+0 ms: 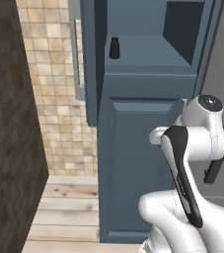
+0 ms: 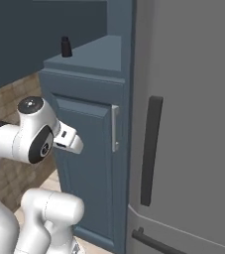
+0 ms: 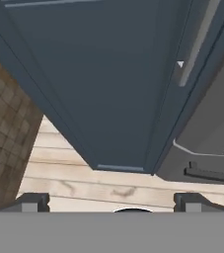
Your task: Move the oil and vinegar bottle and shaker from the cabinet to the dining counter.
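Pointing down the cabinet (image 3: pixel 108 84) door, folded arm's end effector (image 3: pixel 111 202) spread wide

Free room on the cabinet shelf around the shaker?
Shaker stands near the shelf's front left edge. Everything right of it, to the side wall, is bare. The strip left of it is narrow. Gripper is open, low by the door.

No readable text, label, brand, number or sign showing anywhere: cabinet (image 1: pixel 133 163) door, grey appliance front (image 2: pixel 193 124), tiled wall (image 1: pixel 59 99) all appearing unmarked.
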